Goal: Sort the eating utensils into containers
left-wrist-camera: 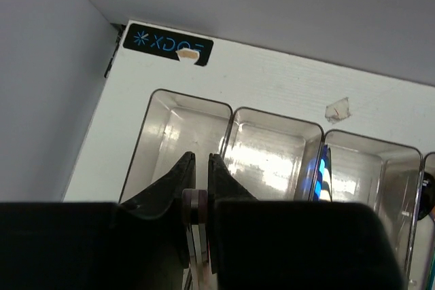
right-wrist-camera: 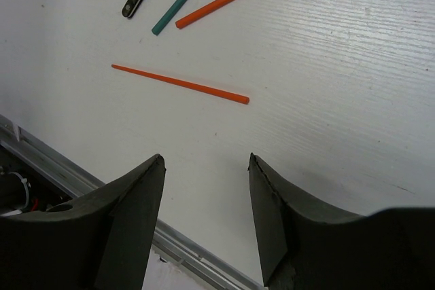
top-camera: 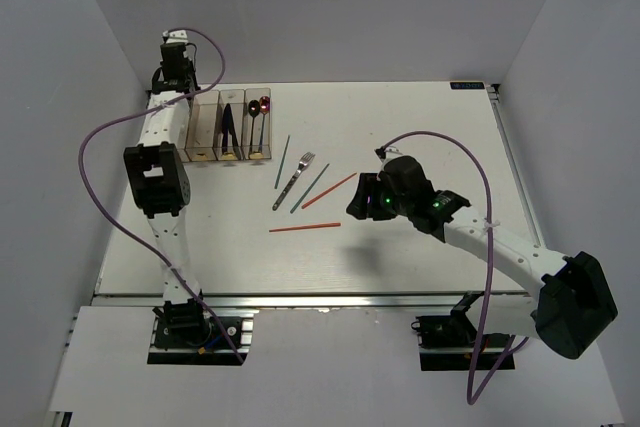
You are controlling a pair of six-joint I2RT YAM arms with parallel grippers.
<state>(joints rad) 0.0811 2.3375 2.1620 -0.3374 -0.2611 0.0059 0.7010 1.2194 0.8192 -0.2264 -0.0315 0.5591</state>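
The utensils are split. Dark blue knives (top-camera: 229,122) and a black and a pink spoon (top-camera: 259,117) already stand in two bins of the clear containers (top-camera: 216,129) at the far left of the table (top-camera: 430,117). Five pieces lie loose in the middle: a silver fork (top-camera: 296,180), two green chopsticks (top-camera: 283,161), an orange chopstick (top-camera: 330,190) beside them, and, nearer the front and apart from the rest, a lone orange chopstick (right-wrist-camera: 180,84). That lone one looks like the right arm's job. The right hand (right-wrist-camera: 205,159) hangs over the table just short of it, jaws spread wide and holding nothing. The stick lies roughly along the line from one finger to the other, so closing now would push at its ends, not pinch it. To do this well I'd turn the wrist about a quarter turn, bring the hand forward until the stick's middle sits in the gap, go right down to the table, since so thin a stick slips out of a high pinch, and close near the middle so it doesn't tip. Over at the bins, the left hand (left-wrist-camera: 200,157) is clenched nearly shut on a slim silvery piece I can't name for sure. It is poised above the divider between the two leftmost bins, and should line up inside one bin's walls before letting go.
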